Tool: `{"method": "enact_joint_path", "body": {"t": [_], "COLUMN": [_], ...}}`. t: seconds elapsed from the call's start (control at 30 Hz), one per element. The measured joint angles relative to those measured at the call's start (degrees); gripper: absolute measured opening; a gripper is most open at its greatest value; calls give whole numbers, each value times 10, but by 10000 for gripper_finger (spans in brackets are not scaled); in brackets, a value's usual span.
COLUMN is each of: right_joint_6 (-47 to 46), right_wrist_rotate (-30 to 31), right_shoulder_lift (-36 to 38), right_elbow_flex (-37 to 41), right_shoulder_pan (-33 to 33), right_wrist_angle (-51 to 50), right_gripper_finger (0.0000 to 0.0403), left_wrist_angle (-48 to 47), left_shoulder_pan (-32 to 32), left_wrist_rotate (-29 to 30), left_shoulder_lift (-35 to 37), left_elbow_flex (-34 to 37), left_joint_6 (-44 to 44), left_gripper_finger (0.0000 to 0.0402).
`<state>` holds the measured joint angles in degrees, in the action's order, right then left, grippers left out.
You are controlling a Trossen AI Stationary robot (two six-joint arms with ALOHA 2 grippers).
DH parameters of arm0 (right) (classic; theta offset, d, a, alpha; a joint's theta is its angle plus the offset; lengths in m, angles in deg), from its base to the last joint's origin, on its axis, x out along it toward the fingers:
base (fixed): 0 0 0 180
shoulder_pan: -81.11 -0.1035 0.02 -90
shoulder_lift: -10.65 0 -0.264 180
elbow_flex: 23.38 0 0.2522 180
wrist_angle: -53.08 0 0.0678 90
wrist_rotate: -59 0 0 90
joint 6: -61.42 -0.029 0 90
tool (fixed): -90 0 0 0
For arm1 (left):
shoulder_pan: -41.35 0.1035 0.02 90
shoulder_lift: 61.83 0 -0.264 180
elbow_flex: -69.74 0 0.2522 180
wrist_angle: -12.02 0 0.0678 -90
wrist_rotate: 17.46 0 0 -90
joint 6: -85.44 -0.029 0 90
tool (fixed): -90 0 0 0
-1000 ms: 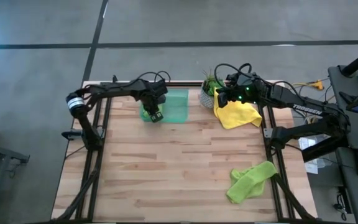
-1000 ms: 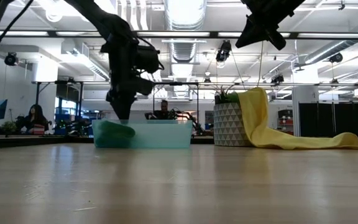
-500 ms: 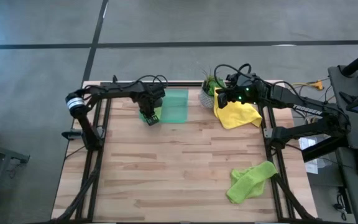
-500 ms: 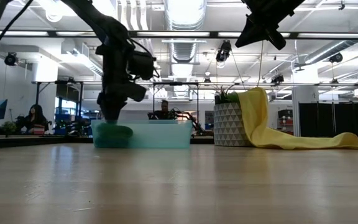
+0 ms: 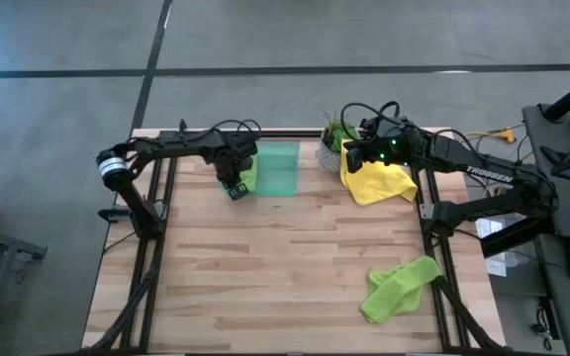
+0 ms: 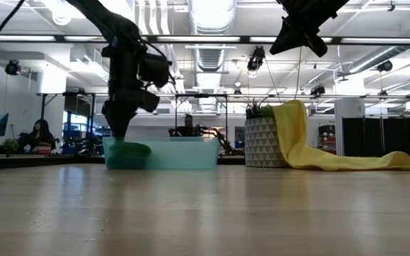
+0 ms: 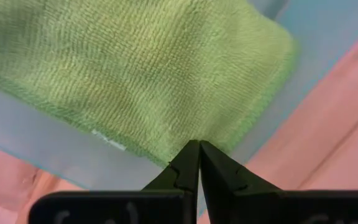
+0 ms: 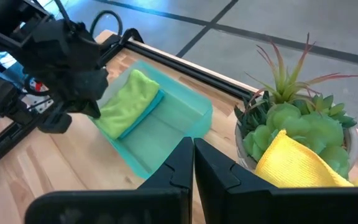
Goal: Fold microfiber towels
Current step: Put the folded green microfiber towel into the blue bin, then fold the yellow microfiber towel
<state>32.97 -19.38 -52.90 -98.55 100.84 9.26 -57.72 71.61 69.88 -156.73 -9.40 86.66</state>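
The left gripper [image 7: 195, 163], closed and empty just above the folded green towel [image 7: 135, 74], risked snagging its edge and pulling the fold open inside the tray [image 5: 283, 170].

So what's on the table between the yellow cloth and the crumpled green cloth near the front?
Nothing: in the high view, only bare wooden table lies between the yellow microfiber towel and the crumpled lime green microfiber towel.
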Motion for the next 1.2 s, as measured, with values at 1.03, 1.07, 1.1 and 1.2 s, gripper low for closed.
{"method": "enact_joint_path", "body": {"t": [1.03, 1.07, 1.1, 1.2], "right_joint_6": [44, 36, 31, 82], "right_wrist_rotate": [-68, -23, 20, 60], "right_shoulder_lift": [-7, 6, 18, 41], "right_elbow_flex": [76, 90, 101, 114], "right_shoulder_pan": [-63, -72, -78, -72], "right_wrist_angle": [-71, -58, -46, -2], "right_gripper_finger": [44, 52, 62, 96], "left_wrist_angle": [-4, -4, -4, 1], "left_shoulder_pan": [-4, -4, -4, -4], "left_wrist_rotate": [-50, -61, -72, -110], "left_shoulder_lift": [416, 426, 434, 453], "left_elbow_flex": [66, 79, 91, 126], "left_joint_6": [71, 77, 84, 93], "left_gripper_finger": [0, 0, 0, 0]}}
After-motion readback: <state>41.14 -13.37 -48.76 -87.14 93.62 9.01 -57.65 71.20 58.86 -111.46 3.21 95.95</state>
